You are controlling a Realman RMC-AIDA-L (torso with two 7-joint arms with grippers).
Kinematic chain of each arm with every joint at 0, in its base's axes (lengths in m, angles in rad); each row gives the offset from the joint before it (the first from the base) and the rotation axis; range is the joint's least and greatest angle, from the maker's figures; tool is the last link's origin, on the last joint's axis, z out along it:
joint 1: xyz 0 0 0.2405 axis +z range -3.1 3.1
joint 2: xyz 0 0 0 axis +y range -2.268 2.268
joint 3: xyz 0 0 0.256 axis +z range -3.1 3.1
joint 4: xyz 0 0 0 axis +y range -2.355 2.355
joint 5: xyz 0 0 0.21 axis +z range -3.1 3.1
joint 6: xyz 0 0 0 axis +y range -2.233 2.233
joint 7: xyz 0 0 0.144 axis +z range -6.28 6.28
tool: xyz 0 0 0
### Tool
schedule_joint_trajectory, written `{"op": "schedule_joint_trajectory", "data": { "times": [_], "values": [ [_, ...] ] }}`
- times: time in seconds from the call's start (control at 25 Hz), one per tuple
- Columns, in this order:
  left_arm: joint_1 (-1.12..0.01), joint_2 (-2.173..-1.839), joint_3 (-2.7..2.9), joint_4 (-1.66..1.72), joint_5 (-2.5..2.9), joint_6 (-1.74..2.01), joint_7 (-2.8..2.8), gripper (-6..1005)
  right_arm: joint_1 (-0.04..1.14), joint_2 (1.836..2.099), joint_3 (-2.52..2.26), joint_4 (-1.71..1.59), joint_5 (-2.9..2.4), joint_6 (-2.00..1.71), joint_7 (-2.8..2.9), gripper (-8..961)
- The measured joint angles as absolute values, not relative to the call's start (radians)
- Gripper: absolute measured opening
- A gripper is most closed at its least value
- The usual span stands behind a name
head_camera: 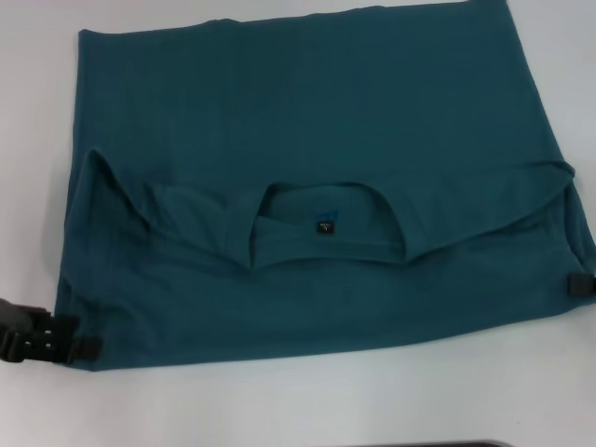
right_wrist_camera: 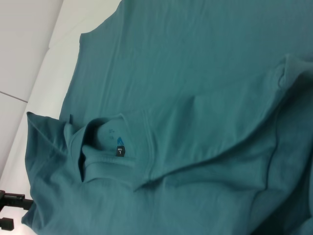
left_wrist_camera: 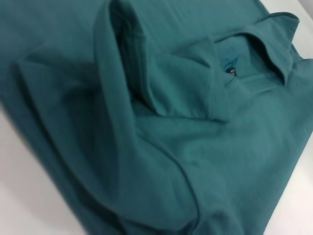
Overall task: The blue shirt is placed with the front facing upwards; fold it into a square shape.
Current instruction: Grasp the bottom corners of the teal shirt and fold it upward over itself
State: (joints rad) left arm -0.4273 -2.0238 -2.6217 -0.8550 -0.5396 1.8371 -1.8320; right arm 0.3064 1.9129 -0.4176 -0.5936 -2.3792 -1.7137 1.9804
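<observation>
The blue shirt (head_camera: 307, 177) lies spread on the white table, its shoulder part folded over so that the ribbed collar (head_camera: 326, 228) and black neck label (head_camera: 323, 225) sit in the middle. My left gripper (head_camera: 76, 335) rests at the shirt's near left corner, open, with its fingertips (head_camera: 86, 348) at the cloth's edge. Only a small black part of my right gripper (head_camera: 579, 285) shows, at the shirt's right edge. The left wrist view shows bunched folds of the shirt (left_wrist_camera: 161, 122) and the collar (left_wrist_camera: 234, 68). In the right wrist view the label (right_wrist_camera: 120, 151) and the left gripper (right_wrist_camera: 10, 211) appear.
The white table (head_camera: 307, 400) shows bare in front of the shirt and along its left side (head_camera: 33, 168). A dark edge (head_camera: 438, 444) runs along the bottom of the head view.
</observation>
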Motion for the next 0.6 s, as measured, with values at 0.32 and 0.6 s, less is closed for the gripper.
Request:
{"op": "schedule_joint_trajectory", "data": {
  "times": [0.32, 0.6],
  "values": [
    [-0.418, -2.018, -2.613, -0.859, -0.516, 1.836, -1.856, 734, 0.307, 1.913, -0.417, -0.594, -2.379, -1.713, 1.98, 30],
    [-0.422, -2.016, -2.618, -0.86, -0.5, 1.832, -1.859, 735, 0.307, 1.912, -0.417, -0.594, -2.379, -1.711, 1.98, 31]
  ]
}}
